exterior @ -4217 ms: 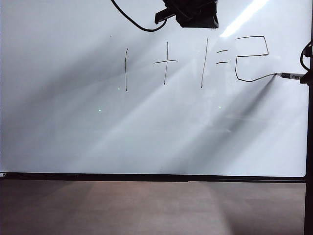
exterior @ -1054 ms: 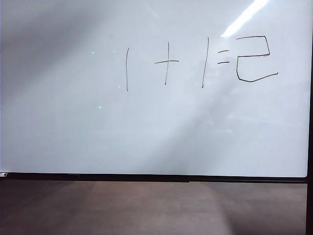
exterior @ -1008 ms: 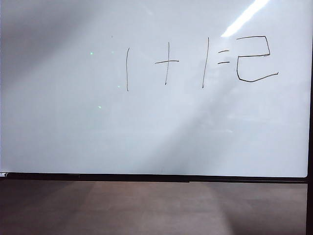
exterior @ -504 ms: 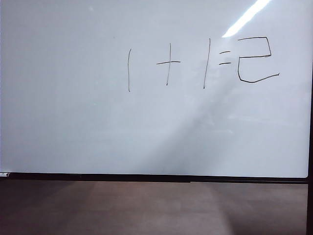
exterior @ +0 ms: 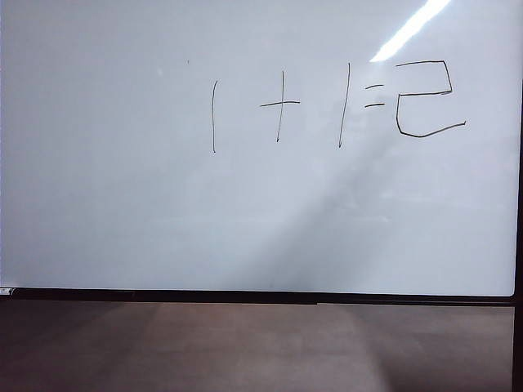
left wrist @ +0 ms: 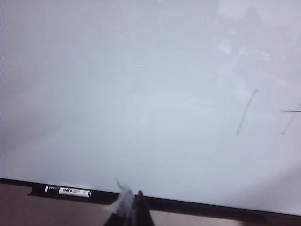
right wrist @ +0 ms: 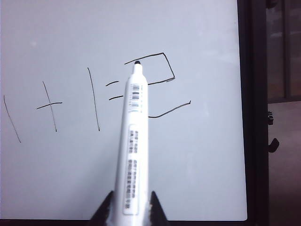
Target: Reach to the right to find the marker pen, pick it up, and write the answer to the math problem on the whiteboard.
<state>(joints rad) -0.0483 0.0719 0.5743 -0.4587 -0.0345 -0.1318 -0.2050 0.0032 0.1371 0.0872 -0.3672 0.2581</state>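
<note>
The whiteboard (exterior: 245,220) fills the exterior view. It bears the math problem (exterior: 278,106) and, to its right, an angular handwritten 2 (exterior: 425,98). Neither gripper shows there. In the right wrist view my right gripper (right wrist: 131,195) is shut on the marker pen (right wrist: 133,141). The pen looks white from this side. Its black tip stands off the board, in front of the 2 (right wrist: 162,80). In the left wrist view my left gripper (left wrist: 132,205) is shut with nothing in it, near the board's lower frame (left wrist: 197,205). Faint strokes (left wrist: 247,110) of the problem show far off.
Another pen with a white label (left wrist: 66,191) lies along the board's lower frame, to one side of my left gripper. A brown surface (exterior: 245,347) runs below the board. A dark upright post (right wrist: 257,113) stands just past the board's right edge.
The pen and gripper at the tail of the 2, and the black device at the top, have left the exterior view. The shadow over the board's left side has faded.
</note>
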